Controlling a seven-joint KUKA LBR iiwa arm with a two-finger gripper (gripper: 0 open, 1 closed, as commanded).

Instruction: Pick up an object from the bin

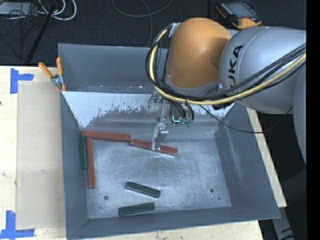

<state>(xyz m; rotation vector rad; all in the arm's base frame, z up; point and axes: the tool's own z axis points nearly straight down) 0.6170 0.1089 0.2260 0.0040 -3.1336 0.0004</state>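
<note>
My gripper (158,141) hangs under the orange cover and reaches down to the bin floor near the back middle. Its tip is at a short red-brown stick (167,150) that lies slanted there, and meets that stick near its left half. Another red-brown stick (106,136) lies just to the left, its right end close to the one at the tip. Whether the stick at the tip is gripped does not show.
Along the bin's left side lie an upright red-brown stick (90,162) and a dark green stick (81,151) beside it. Two more dark green sticks lie toward the front, one (143,189) in the middle and one (136,209) by the front wall.
</note>
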